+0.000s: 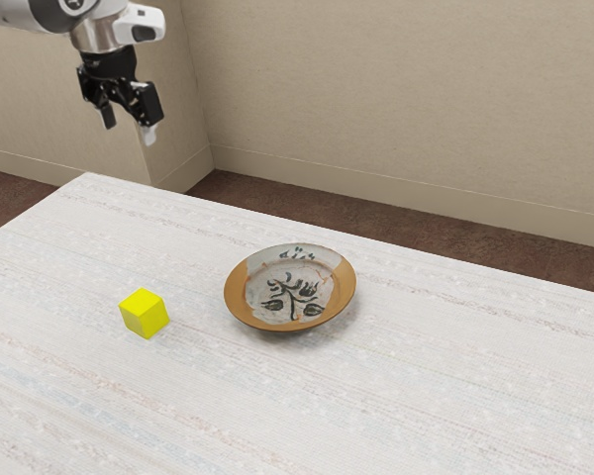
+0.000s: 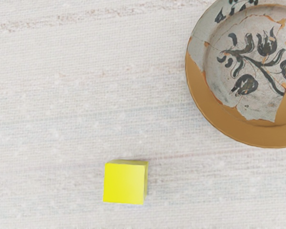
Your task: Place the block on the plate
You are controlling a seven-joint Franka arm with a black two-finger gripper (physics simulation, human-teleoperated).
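Light is bright and even in the 2 views; a faint shadow (greyish, soft-edged) rims the plate [image 1: 290, 287], and the block's [image 2: 124, 183] visible sides look duller in the wrist view.

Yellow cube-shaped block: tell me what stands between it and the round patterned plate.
Nothing visible: only the whitish tabletop lies between the yellow block and the patterned, orange-rimmed plate.

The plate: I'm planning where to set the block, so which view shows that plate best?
The exterior view, as it shows the plate whole, its full rim in sight. The wrist view looks down on it from closer, but cuts part off.
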